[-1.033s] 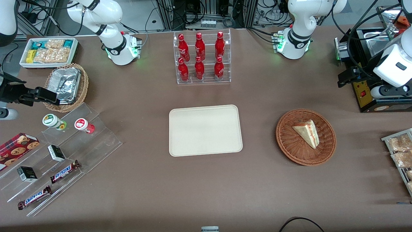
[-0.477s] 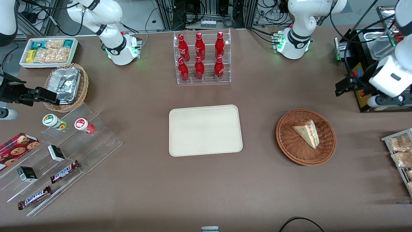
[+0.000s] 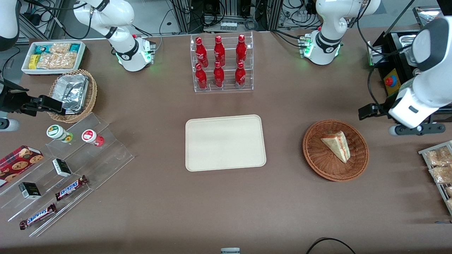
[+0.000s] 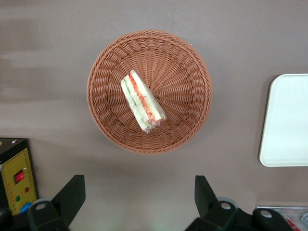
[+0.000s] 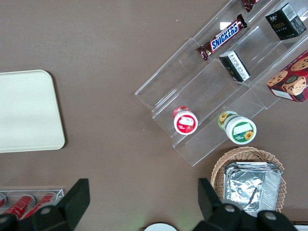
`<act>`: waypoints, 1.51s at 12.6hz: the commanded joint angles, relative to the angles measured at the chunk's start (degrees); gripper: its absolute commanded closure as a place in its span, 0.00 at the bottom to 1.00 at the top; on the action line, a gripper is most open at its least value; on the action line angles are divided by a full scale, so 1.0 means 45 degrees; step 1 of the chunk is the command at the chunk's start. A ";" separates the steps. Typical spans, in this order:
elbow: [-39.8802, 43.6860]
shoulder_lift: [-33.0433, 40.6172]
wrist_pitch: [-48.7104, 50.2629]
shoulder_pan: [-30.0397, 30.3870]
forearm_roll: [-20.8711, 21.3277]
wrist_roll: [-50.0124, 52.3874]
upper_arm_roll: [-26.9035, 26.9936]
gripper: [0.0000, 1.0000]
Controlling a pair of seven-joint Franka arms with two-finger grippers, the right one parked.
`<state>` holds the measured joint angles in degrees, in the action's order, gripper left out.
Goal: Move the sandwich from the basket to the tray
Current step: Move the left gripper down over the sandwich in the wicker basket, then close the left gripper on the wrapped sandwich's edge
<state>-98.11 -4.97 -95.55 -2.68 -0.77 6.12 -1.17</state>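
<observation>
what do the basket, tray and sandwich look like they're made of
Basket: woven wicker, reddish-brown, ribbed weave showing. Tray: smooth matte cream, probably plastic or moulded fibre. Sandwich: pale bread with red and green filling; possibly wrapped or a replica. The open gripper hangs above the table near the basket.

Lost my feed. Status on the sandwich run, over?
Pincer open, empty, hanging above the table short of the basket. Sandwich lies in the basket, untouched. Tray bare, nothing between basket and tray.
</observation>
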 commanded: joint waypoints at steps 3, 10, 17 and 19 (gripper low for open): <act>-0.1789 -0.0125 -0.2257 -0.0030 0.0093 0.0007 0.0104 0.00; -0.3099 -0.1296 -0.5031 -0.0011 0.0093 0.0104 0.0124 0.00; -0.3999 -0.1609 -0.6323 -0.0030 0.0093 0.3514 0.0124 0.00; -0.4601 -0.1377 -0.6946 -0.0030 0.0074 0.4495 0.0124 0.00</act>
<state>-116.02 -12.32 -123.86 -2.65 -0.76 22.07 -0.78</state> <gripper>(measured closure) 0.000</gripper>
